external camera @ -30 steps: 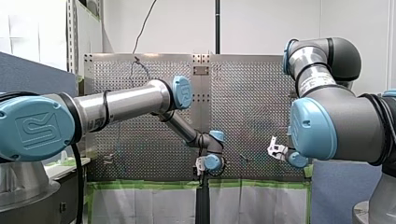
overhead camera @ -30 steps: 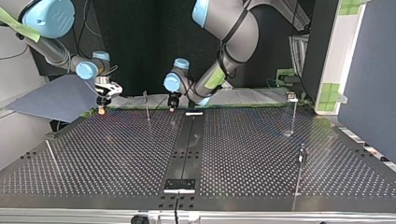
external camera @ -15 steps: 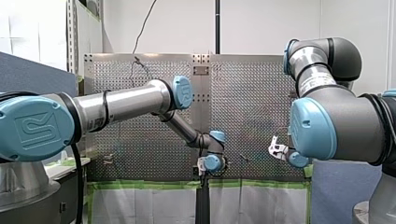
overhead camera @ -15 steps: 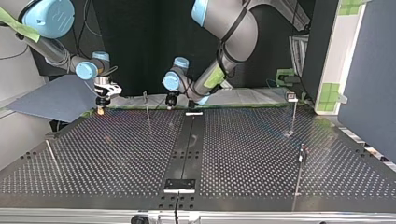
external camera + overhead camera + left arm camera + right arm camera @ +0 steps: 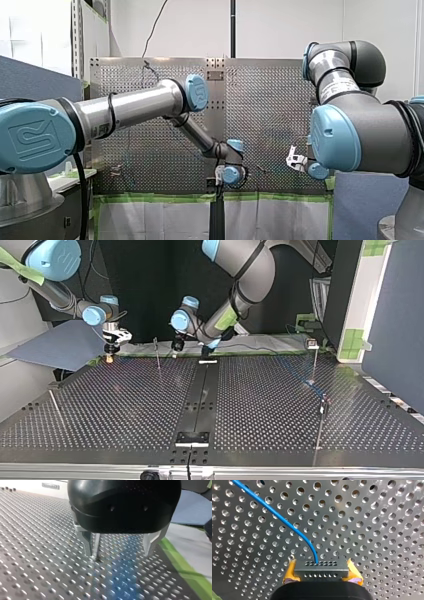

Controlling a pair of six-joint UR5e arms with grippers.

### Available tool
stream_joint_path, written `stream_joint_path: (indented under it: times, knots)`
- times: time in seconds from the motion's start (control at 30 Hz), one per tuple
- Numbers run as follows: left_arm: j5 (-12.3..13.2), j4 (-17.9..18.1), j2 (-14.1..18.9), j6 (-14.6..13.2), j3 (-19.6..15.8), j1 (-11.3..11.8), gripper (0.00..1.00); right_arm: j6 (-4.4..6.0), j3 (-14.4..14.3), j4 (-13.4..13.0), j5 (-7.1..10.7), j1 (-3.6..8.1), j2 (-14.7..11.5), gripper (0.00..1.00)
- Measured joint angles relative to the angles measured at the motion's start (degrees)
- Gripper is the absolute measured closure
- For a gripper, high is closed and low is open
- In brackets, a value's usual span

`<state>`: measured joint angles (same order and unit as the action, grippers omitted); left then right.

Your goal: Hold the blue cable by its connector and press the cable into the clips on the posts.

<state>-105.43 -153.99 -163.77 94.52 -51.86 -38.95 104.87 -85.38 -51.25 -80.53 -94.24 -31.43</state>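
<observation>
Our right gripper [image 5: 322,573] has its yellow pads [image 5: 290,573] clamped on the grey connector [image 5: 321,568], one at each end. The blue cable [image 5: 274,512] leaves the connector's far face and curves away over the perforated table [image 5: 374,517]. Our left gripper [image 5: 120,555] hangs over the table, metal fingers [image 5: 87,542] apart.

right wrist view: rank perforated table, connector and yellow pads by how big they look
1. perforated table, fills the view
2. connector
3. yellow pads, only slivers beside the connector; the two look alike
</observation>
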Motion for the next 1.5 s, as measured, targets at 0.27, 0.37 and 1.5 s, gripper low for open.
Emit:
stream_joint_path:
  times: [0.27,0.37,1.5]
  knots:
    - [4.0,-2.1,0.3,-0.7,-0.4,-1.8,0.02,0.0,0.0,0.0,0.01,-0.27,0.0,1.0]
    - [5.4,-3.3,0.3,-1.2,-1.1,-2.4,0.02,0.0,0.0,0.0,0.01,-0.43,0.0,1.0]
    - [5.3,0.9,5.7,-0.7,-9.5,-6.3,0.02,-0.07,0.0,0.7,0.01,-1.24,0.0,1.0]
